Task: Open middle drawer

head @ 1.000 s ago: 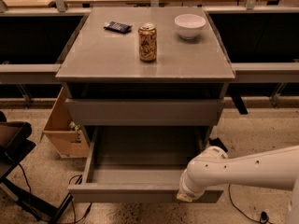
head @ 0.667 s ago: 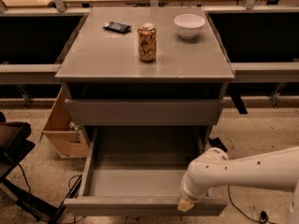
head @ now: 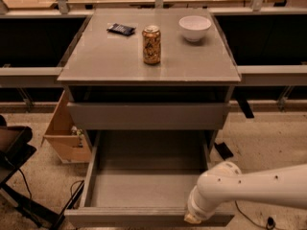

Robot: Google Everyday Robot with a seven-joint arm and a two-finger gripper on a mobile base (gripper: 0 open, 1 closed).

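Observation:
The middle drawer [head: 144, 186] is pulled far out of the grey cabinet toward me. Its plain grey tray is bare inside, and its flat front [head: 120, 218] lies at the bottom edge of the view. The taller top drawer front [head: 146, 115] sits above it, a little out from the cabinet. The lowest drawer front is hidden under the open drawer. My white arm [head: 259, 188] comes in from the right. My gripper [head: 194, 218] is down at the right part of the middle drawer's front edge, mostly hidden behind the wrist.
On the cabinet top [head: 105, 61] stand a soda can [head: 151, 44], a white bowl [head: 194, 28] and a small dark packet [head: 121, 29]. A cardboard box [head: 64, 133] sits on the floor left of the cabinet. A black chair [head: 12, 147] is at the far left.
The middle drawer has slid further out toward me. My arm and gripper have moved toward me with its front edge.

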